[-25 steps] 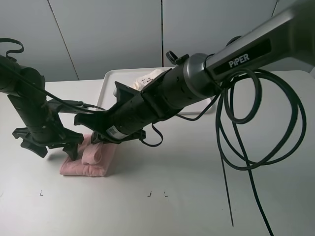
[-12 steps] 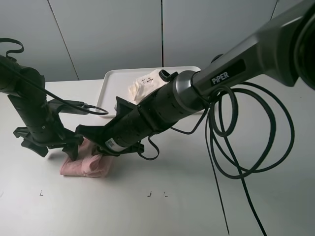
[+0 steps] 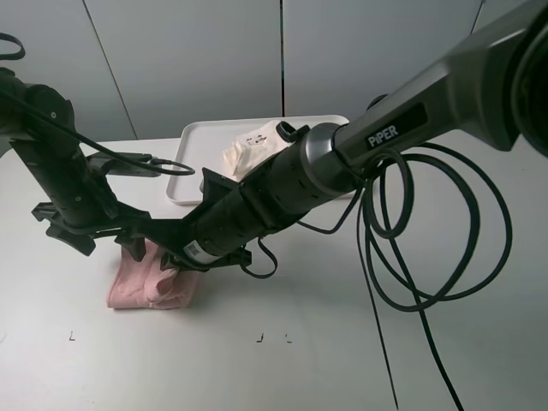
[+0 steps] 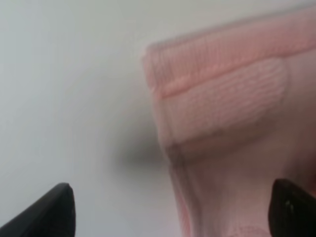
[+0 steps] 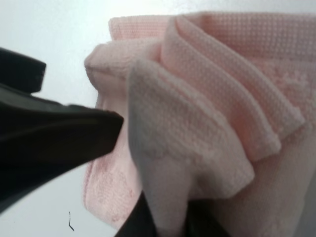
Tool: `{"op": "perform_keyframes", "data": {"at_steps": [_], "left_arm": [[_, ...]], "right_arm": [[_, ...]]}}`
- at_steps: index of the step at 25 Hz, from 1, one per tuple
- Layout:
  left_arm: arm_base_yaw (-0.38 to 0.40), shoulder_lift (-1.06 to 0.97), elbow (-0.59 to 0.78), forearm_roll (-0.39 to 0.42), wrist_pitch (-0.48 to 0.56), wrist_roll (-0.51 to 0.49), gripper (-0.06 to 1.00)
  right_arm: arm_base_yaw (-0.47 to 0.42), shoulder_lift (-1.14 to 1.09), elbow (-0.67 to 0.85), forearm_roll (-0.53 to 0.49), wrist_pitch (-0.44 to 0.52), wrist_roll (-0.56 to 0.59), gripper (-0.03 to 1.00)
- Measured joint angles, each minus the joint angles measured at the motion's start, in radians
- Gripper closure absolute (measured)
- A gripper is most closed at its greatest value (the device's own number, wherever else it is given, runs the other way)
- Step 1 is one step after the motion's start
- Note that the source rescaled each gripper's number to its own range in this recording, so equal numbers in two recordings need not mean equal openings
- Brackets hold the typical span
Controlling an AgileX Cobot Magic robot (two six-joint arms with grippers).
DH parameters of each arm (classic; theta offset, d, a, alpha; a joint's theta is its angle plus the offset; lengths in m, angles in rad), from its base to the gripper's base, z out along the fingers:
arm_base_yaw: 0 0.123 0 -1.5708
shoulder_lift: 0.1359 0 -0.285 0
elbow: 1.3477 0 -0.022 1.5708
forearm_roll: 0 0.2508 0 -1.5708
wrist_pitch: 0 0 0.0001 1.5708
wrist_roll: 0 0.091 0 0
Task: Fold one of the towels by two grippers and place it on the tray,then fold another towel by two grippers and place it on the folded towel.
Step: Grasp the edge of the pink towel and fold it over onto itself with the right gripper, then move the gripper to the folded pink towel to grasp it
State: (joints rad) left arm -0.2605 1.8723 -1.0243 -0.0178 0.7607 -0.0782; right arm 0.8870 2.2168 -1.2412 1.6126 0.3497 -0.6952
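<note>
- Pink towel [image 3: 150, 284] sits bunched on the table [image 3: 325, 342], front left, well apart from the tray [image 3: 190, 141].
- Right gripper [image 3: 171, 255] reaches across, pinching a raised fold, probably to lift it over.
- Left gripper [image 4: 173, 212] hangs spread wide over the towel's edge, gripping nothing.
- Soft terry, layered unevenly; cream towel [image 3: 244, 154] already lies on the tray.

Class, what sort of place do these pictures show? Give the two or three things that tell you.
Probably a robotics lab bench: two dark robot arms trailing loose cables over a white table, plain grey wall panels behind, and only props, a pink towel and a tray.
</note>
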Motion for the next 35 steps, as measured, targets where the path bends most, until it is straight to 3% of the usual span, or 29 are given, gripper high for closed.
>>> {"op": "perform_keyframes", "data": {"at_steps": [8, 12, 17, 22, 27, 30, 33, 35], "left_arm": [[0.000, -0.069, -0.110, -0.005, 0.057, 0.006, -0.06], [0.000, -0.084, -0.142, -0.050, 0.066, 0.043, -0.06], [0.000, -0.084, -0.169, -0.110, 0.066, 0.078, -0.06], [0.000, -0.084, -0.178, -0.117, 0.053, 0.097, -0.06], [0.002, -0.085, -0.182, -0.117, 0.045, 0.105, -0.06], [0.002, -0.085, -0.182, -0.117, 0.039, 0.105, -0.06], [0.002, -0.085, -0.182, -0.117, 0.037, 0.107, -0.06], [0.002, -0.085, -0.182, -0.117, 0.037, 0.107, -0.06]], "right_arm": [[0.000, 0.000, 0.000, -0.011, -0.002, -0.002, 0.90], [0.000, 0.000, 0.000, 0.010, 0.021, -0.019, 0.72], [0.000, 0.000, -0.017, 0.115, 0.151, -0.165, 0.50], [0.002, 0.002, -0.094, 0.126, 0.258, -0.195, 0.48], [0.002, 0.002, -0.110, 0.129, 0.274, -0.213, 0.48], [-0.019, 0.002, -0.114, 0.060, 0.295, -0.174, 0.40], [-0.065, 0.002, -0.116, -0.088, 0.299, -0.077, 0.24], [-0.101, 0.002, -0.116, -0.196, 0.299, 0.008, 0.20]]}}
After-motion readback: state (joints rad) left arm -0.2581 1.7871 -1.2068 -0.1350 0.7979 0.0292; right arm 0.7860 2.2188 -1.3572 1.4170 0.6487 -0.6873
